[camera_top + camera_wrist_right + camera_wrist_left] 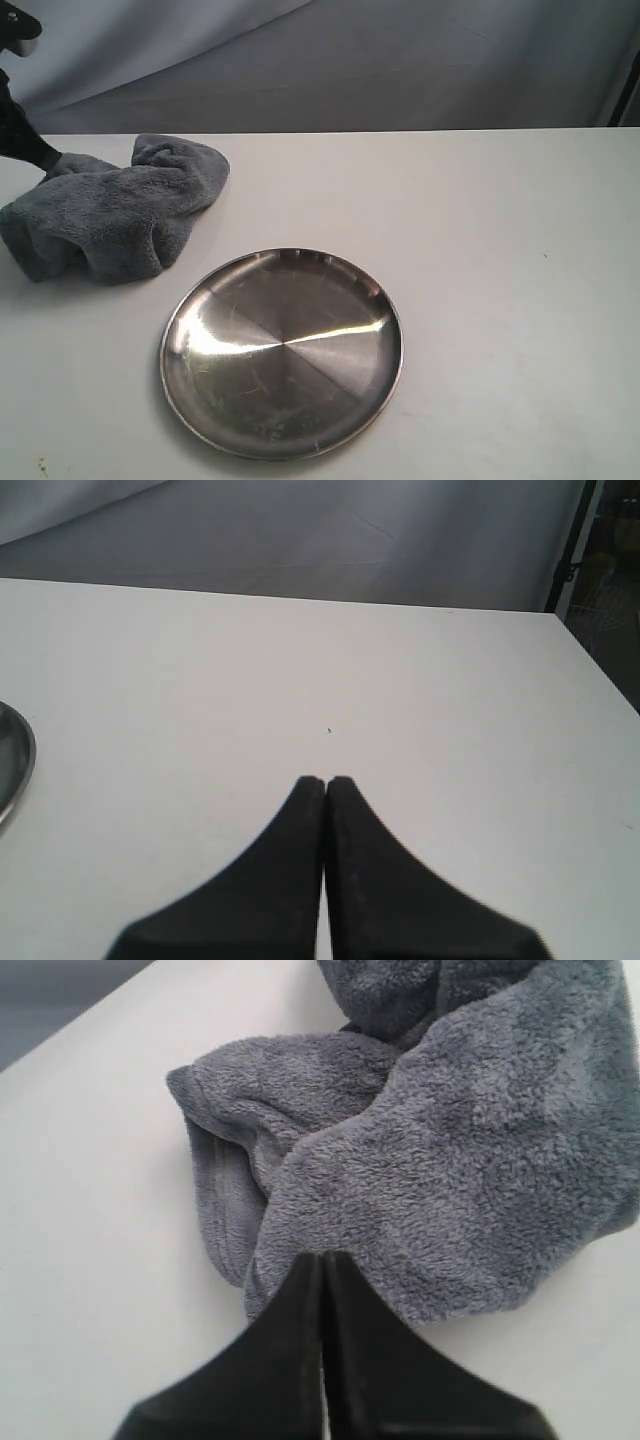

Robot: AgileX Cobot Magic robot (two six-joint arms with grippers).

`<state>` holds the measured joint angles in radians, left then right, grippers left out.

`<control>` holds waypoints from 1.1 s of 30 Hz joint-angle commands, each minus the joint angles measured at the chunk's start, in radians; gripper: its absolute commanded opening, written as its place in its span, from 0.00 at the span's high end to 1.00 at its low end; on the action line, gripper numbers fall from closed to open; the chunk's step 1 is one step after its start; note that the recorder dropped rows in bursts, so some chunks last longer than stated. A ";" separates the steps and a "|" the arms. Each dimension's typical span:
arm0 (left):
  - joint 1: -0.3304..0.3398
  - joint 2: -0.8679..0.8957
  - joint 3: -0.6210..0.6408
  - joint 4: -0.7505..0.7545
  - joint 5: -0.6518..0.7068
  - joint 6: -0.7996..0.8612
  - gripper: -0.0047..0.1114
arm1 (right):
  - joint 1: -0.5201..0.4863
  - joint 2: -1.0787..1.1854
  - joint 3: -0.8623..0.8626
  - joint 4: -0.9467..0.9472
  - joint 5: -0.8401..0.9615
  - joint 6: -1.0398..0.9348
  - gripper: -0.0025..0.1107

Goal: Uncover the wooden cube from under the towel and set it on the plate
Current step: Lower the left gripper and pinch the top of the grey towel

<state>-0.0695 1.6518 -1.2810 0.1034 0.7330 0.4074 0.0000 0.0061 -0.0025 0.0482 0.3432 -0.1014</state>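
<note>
Uncover not begun; cube hidden, towel (120, 210) behind-left of plate (280, 345). Left end effector (322, 1262) together at towel edge, right end effector (325, 780) together too. You open left, pinch fold

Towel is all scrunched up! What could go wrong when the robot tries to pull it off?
1. The wooden cube is hidden, so nobody can see where it sits under the towel. Lifting the folds might drag or tip it, perhaps toward the table edge close behind.
2. The left gripper is shut at the towel's edge. Unless it opens, it may only push the cloth.
3. A dragged towel could bump the nearby plate.
</note>
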 commanded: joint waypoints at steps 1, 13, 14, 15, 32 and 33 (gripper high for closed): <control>0.000 -0.009 -0.002 -0.052 0.005 -0.013 0.96 | 0.001 -0.006 0.003 0.004 0.000 0.003 0.98; 0.000 0.008 -0.002 -0.034 0.075 0.010 0.83 | 0.001 -0.006 0.003 0.004 0.000 0.003 0.98; 0.000 0.020 -0.002 -0.034 0.093 0.021 0.75 | 0.001 -0.006 0.003 0.004 0.000 0.003 0.98; 0.000 0.035 -0.002 -0.034 0.108 0.021 0.66 | 0.001 -0.006 0.003 0.004 0.000 0.003 0.98; 0.000 0.140 -0.002 -0.017 -0.026 -0.121 0.06 | 0.001 -0.006 0.003 0.004 0.000 0.003 0.98; 0.000 0.148 -0.002 -0.019 -0.023 -0.121 0.06 | 0.001 -0.006 0.003 0.004 0.000 0.003 0.98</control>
<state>-0.0695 1.7867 -1.2810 0.0893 0.7215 0.3021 0.0000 0.0061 -0.0025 0.0482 0.3432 -0.1014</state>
